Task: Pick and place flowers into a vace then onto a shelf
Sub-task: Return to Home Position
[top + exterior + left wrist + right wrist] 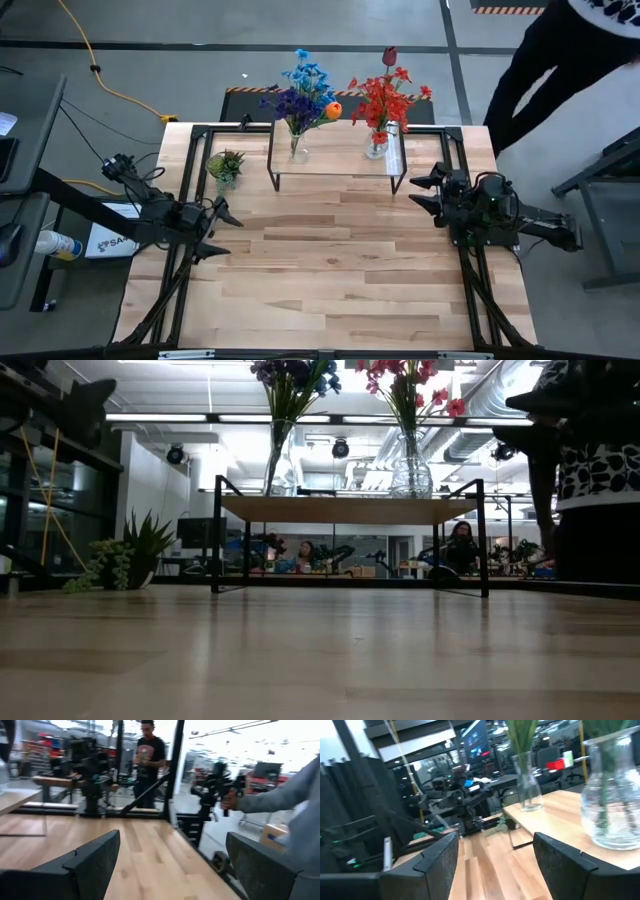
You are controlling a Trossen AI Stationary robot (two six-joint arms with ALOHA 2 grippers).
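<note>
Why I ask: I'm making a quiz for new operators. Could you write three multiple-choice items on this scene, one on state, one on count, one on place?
1. How do the left gripper and right gripper stand?
A. Both shut
B. Left shut, right open
C. Both open

2. How many vases hold flowers?
A. One
B. Two
C. Four

3. Where do the vases stand?
A. On the shelf
B. One in each gripper
C. One on the shelf, one in the left gripper

Answers:
1. C: each wrist view shows its gripper spread wide with nothing between.
2. B: one vase holds blue and purple flowers, the other red.
3. A: the high and low views show both on the shelf.
</note>
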